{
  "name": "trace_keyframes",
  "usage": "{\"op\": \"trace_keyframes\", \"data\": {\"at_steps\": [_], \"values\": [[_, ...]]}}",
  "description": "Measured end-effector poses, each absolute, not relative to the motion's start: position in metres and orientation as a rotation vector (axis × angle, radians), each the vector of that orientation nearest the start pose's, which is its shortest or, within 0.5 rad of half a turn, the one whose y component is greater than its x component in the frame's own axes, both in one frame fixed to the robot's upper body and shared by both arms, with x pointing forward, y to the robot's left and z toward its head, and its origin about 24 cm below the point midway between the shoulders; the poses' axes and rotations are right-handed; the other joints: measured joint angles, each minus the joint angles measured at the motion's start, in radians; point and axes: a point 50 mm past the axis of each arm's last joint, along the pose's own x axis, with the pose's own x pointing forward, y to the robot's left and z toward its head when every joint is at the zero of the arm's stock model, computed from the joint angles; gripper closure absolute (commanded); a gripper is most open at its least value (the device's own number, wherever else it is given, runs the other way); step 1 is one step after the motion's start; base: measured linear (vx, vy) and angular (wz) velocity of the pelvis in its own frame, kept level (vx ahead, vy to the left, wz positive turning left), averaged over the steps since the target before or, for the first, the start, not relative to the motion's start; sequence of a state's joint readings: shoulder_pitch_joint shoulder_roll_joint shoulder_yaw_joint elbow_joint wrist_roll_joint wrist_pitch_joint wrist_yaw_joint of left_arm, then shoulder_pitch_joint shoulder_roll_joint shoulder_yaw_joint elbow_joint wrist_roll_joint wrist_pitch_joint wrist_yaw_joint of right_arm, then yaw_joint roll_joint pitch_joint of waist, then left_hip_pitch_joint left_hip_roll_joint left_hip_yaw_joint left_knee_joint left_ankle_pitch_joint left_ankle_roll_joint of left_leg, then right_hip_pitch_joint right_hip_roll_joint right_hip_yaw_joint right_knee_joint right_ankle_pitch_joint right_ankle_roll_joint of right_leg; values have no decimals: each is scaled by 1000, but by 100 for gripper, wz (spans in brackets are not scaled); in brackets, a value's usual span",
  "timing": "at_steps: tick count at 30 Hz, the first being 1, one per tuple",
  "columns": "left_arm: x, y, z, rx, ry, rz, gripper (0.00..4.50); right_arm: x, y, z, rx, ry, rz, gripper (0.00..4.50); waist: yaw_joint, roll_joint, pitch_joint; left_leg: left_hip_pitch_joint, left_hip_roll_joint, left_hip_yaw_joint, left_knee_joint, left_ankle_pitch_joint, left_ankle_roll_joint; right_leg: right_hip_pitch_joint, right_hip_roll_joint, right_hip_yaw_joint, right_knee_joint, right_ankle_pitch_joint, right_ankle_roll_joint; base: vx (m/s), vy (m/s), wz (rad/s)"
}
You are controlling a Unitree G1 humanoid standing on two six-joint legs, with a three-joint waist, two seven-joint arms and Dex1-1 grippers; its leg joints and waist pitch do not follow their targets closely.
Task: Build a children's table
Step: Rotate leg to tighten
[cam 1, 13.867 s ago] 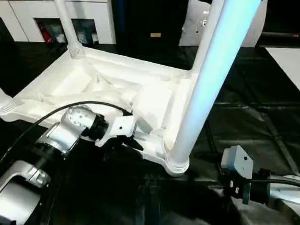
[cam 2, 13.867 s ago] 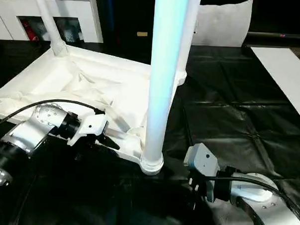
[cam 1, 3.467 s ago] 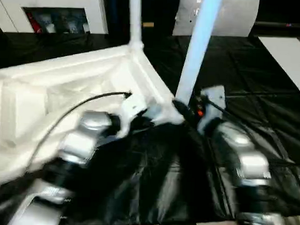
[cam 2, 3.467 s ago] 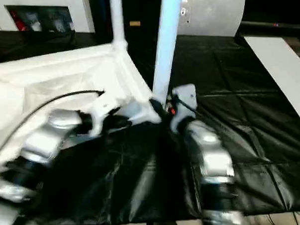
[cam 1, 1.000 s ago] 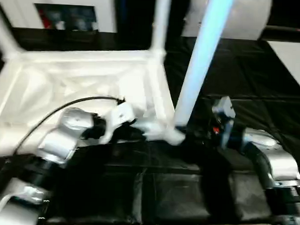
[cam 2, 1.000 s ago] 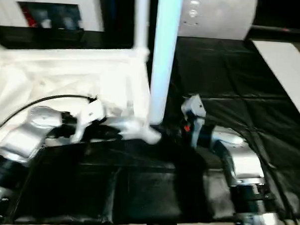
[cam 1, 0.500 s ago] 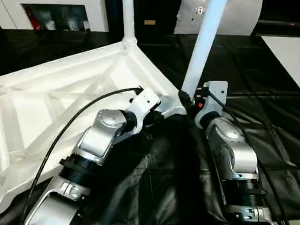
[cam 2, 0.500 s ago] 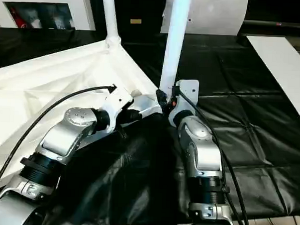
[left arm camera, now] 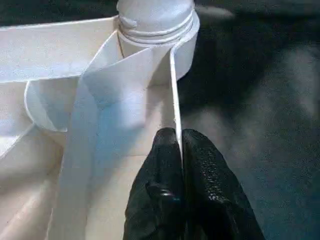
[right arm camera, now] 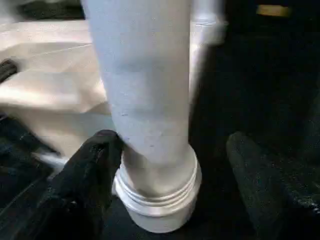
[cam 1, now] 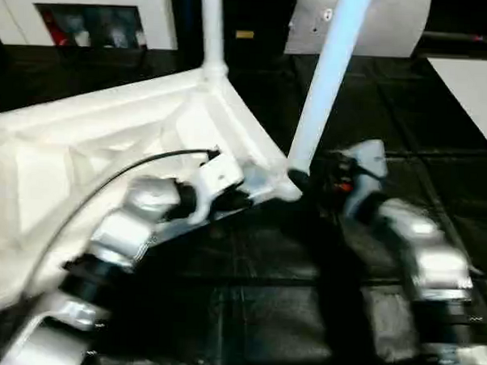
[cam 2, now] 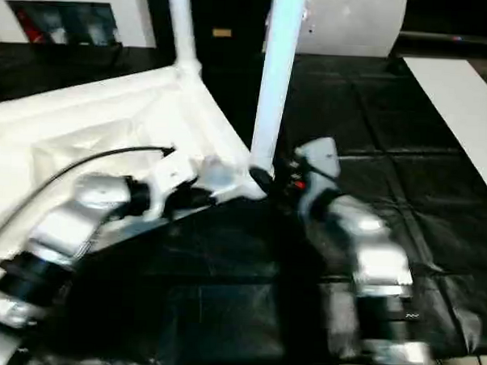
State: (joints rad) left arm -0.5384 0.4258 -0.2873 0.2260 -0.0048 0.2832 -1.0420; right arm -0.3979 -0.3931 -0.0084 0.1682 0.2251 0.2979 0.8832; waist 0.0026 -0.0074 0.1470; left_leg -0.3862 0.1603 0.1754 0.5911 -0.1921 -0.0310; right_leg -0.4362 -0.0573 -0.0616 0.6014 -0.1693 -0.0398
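White plastic everywhere: the children's table is lying upside down on the black-covered table, legs pointing up. The left tool is pinching a thin rib at the near corner socket, fingers pressed together on it. The right tool is standing spread around the base of the near leg, one finger touching it.

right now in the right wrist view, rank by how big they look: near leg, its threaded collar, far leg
1. near leg, though closeness to the camera inflates it
2. threaded collar
3. far leg, farther off, so its true size is unsure
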Motion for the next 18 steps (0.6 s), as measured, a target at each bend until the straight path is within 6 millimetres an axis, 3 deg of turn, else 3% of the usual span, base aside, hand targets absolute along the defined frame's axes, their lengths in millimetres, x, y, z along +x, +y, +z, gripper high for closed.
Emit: {"op": "trace_keyframes", "data": {"at_steps": [6, 10, 18], "values": [[304, 135, 92, 531, 323, -1359, 450, 295, -181, 101, -164, 174, 1128, 90, 21, -1, 0, -1, 0, 0, 2, 0, 0, 1, -1, 0, 0, 0, 0, 0, 0, 0], [297, 139, 92, 534, 347, -1473, 450, 287, -183, 102, -156, 210, 1284, 127, 37, -1, 0, -1, 0, 0, 4, 0, 0, 1, -1, -1, 1, 0, 0, 0, 0, 0], [292, 138, 91, 567, 350, -1557, 450, 281, -176, 98, -87, 271, 1444, 204, 43, -3, -1, -1, 1, 0, 11, 0, 0, 2, -2, -1, 7, 0, 0, 0, 0, 0]]}}
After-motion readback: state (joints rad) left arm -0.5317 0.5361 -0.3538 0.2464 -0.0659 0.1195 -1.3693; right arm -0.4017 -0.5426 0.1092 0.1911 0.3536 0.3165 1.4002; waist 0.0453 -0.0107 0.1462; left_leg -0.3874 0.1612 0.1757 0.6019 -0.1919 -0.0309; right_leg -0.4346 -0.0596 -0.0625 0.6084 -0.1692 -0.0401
